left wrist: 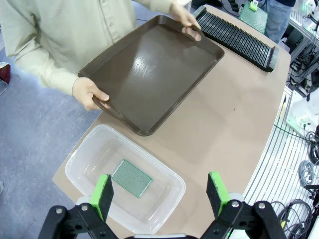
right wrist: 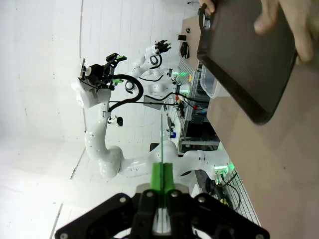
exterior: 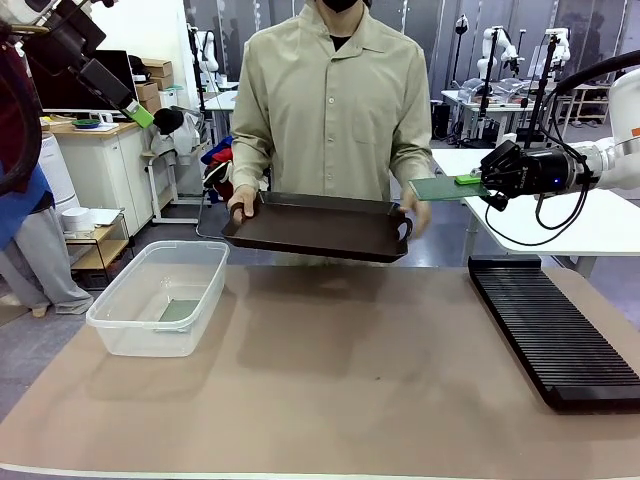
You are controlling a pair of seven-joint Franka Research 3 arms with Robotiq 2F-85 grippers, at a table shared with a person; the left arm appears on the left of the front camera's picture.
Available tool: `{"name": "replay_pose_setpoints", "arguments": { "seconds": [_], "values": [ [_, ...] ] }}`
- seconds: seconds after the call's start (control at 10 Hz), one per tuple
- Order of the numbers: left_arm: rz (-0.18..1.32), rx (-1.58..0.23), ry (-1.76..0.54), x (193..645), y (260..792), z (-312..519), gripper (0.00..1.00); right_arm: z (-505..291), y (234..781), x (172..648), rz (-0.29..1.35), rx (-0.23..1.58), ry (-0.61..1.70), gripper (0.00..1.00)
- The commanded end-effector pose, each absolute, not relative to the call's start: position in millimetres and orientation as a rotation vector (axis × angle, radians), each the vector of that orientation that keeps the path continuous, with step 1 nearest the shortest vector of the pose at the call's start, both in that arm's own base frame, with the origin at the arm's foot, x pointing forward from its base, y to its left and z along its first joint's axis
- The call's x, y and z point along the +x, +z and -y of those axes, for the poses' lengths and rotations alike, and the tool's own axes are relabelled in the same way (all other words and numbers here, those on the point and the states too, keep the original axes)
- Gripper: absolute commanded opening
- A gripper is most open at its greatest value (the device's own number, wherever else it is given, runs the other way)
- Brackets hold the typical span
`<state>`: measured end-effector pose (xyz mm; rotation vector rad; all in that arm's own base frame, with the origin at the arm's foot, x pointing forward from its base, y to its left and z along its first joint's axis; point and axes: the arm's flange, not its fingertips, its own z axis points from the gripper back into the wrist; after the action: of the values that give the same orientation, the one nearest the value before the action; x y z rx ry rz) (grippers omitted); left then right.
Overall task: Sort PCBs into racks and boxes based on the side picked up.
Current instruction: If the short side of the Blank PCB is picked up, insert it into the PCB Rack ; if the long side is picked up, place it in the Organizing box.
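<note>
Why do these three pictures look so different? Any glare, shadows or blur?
Front view: even light; the tray throws a soft shadow on the table. Left wrist view: the wide lens bends straight edges, and a sheen lies on the tray. Right wrist view: rolled sideways, the white background washed out, the person's hand blurred, and the board in the right tool shows edge-on as a thin line.

1. The front view looked across the tan table (exterior: pixel 350 380) from the robot's side.
2. The left wrist view looked down from high, sharing its dark brown plastic tray (left wrist: pixel 149 69), clear plastic tub (left wrist: pixel 94 159) and long black slotted rack (left wrist: pixel 234 35).
3. The right wrist view, rolled sideways, sighted closely along a thin green circuit board (right wrist: pixel 162 144) toward that tray.
</note>
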<state>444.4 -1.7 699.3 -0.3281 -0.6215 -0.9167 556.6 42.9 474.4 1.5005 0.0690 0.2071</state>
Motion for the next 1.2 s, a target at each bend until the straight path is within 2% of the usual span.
{"name": "replay_pose_setpoints", "arguments": {
  "seconds": [0.0,1.0,1.1],
  "values": [
    [0.615,-0.33,-0.92,442.9,698.6,2.4,1.0,-43.2,474.5,556.7,-0.069,1.5,0.208,0.0],
    [0.615,-0.33,-0.92,442.9,698.6,2.4,1.0,-42.9,474.4,556.6,-0.069,1.5,0.207,0.02],
    [0.615,-0.33,-0.92,442.9,698.6,2.4,1.0,-37.4,479.3,552.8,-0.039,1.503,0.276,0.02]
  ]
}}
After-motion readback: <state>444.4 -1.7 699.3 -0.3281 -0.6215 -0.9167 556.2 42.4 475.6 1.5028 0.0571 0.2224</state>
